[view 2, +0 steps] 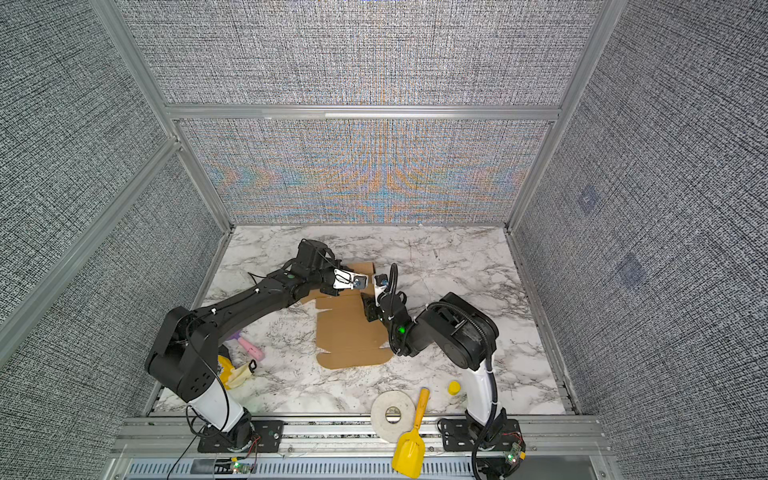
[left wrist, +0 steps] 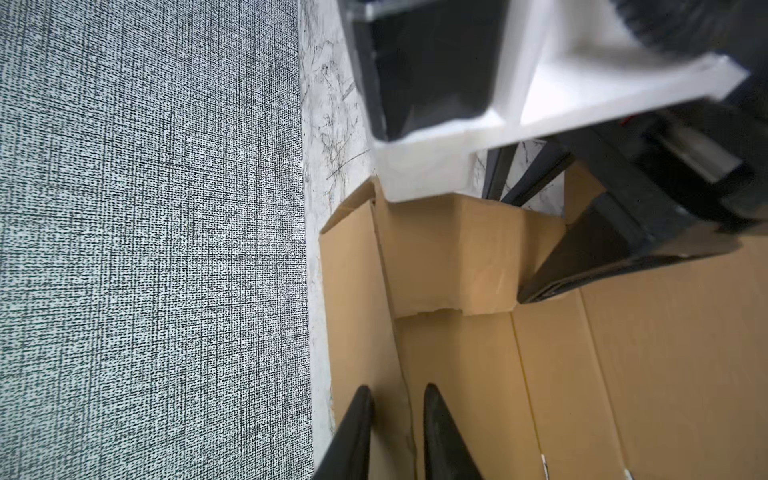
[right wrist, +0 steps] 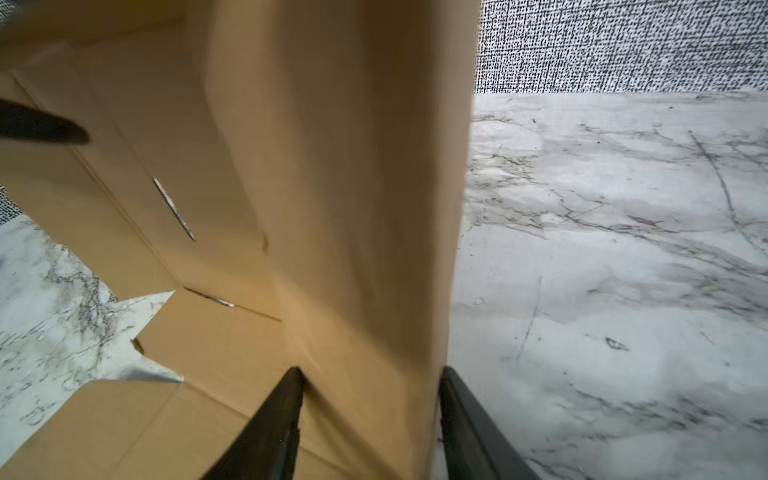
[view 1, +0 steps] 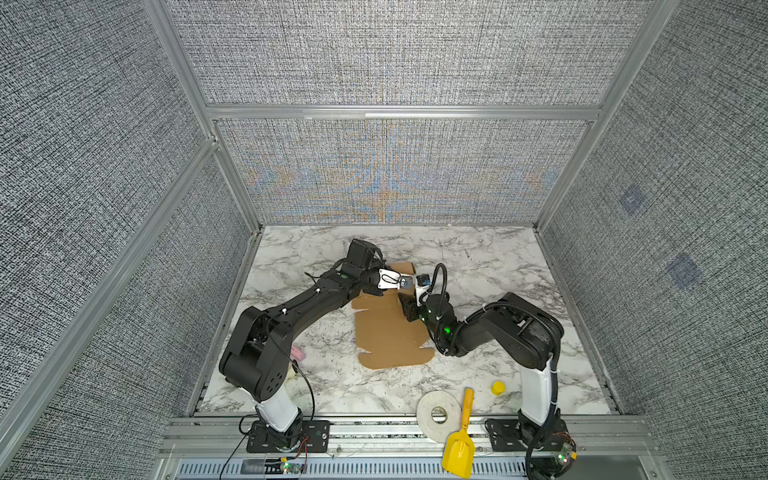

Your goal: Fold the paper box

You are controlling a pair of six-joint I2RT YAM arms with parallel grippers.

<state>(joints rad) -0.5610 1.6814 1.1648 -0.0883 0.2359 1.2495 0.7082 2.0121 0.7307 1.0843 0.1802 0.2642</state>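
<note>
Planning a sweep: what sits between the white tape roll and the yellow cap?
The yellow scoop, handle between tape roll and cap; both top views show it.

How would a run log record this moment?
folding paper box | left gripper astride side flap | right gripper open around upright flap

In both top views the paper box is partly hidden

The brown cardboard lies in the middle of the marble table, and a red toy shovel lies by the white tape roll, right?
No: the toy shovel is yellow, not red, as both top views show. It does lie by the white tape roll, and the paper box lies in the middle of the marble table.
</note>
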